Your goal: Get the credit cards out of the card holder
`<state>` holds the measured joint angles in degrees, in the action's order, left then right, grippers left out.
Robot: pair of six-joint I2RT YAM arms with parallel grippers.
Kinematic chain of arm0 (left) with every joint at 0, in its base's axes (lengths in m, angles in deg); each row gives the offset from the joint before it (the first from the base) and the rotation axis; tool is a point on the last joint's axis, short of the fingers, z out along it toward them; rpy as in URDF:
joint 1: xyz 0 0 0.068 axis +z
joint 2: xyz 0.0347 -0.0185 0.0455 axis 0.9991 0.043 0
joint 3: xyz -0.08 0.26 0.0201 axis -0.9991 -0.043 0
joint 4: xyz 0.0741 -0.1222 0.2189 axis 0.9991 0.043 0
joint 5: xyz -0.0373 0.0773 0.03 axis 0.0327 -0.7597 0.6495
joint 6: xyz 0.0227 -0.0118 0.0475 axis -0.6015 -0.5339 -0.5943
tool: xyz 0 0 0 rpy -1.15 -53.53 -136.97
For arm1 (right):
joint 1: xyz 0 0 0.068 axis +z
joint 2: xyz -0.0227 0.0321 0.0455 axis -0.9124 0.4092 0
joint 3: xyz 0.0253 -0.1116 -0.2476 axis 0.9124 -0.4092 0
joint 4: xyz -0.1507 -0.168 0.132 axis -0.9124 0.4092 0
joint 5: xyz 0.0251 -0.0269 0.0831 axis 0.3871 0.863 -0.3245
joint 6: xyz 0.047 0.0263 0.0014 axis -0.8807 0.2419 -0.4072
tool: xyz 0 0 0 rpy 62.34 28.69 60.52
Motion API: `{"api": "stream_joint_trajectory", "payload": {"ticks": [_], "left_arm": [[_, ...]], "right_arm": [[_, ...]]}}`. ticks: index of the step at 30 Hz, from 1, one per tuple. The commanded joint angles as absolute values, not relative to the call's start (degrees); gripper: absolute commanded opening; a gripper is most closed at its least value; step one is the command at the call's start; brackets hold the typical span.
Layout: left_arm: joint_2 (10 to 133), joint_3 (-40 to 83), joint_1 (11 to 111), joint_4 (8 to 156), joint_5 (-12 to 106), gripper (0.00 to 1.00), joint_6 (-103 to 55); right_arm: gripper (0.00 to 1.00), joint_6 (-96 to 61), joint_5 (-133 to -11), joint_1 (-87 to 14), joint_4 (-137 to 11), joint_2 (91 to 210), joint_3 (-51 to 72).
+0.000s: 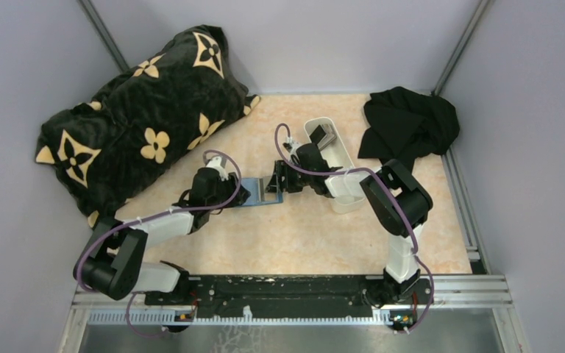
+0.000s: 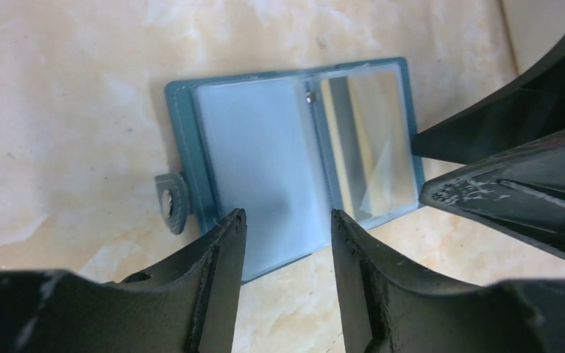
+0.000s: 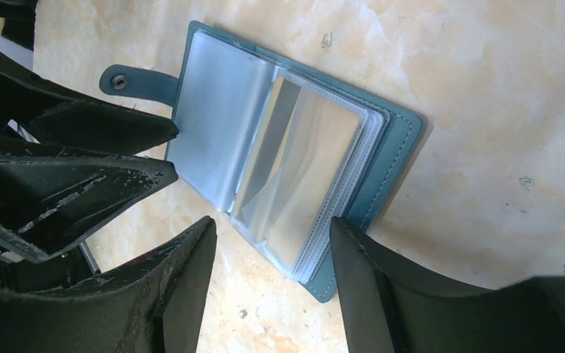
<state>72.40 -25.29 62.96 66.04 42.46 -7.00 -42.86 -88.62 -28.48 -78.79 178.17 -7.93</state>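
Observation:
The teal-blue card holder (image 1: 263, 197) (image 2: 265, 147) (image 3: 393, 158) lies open and flat on the marbled tabletop, its clear sleeves stacked flat. I can make out no card in the sleeves. Dark grey credit cards (image 1: 325, 134) stand in the far end of the white tray. My left gripper (image 1: 247, 195) (image 2: 288, 215) is open, its tips over the holder's near edge. My right gripper (image 1: 279, 182) (image 3: 272, 222) is open too, hovering over the sleeves' end with nothing between its fingers. The two grippers face each other across the holder.
The long white tray (image 1: 346, 173) lies under the right arm. A black pillow with gold flowers (image 1: 147, 125) fills the back left corner and a black cloth (image 1: 408, 125) lies at the back right. Grey walls enclose the table.

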Motion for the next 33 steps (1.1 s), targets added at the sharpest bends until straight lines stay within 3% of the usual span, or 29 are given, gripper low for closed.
{"api": "stream_joint_trajectory", "payload": {"ticks": [1,33], "left_arm": [[71.11,-26.53,63.5,67.33,39.41,0.53,-8.37],[74.43,-28.6,64.27,62.68,42.8,0.52,-7.02]], "right_arm": [[0.59,-42.0,-89.42,-28.14,-80.86,178.71,-6.27],[0.58,-39.71,-86.89,-28.07,-75.89,171.55,-5.11]]}}
